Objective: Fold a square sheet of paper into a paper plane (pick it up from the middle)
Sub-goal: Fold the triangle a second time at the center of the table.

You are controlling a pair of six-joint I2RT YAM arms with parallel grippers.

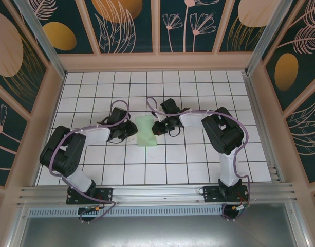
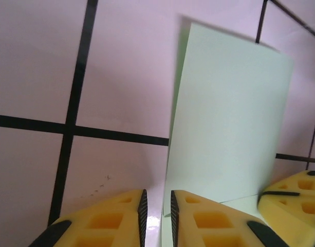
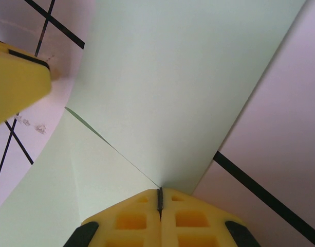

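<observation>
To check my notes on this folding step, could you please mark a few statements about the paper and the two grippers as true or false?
1. The right gripper has its jaws shut on the paper. True.
2. The paper lies flat and unfolded. False: it is folded, with a flap meeting the rest along a crease.
3. The paper sits between the two grippers. True.
4. The left gripper has its jaws wide open. False: only a narrow gap shows between them.
</observation>
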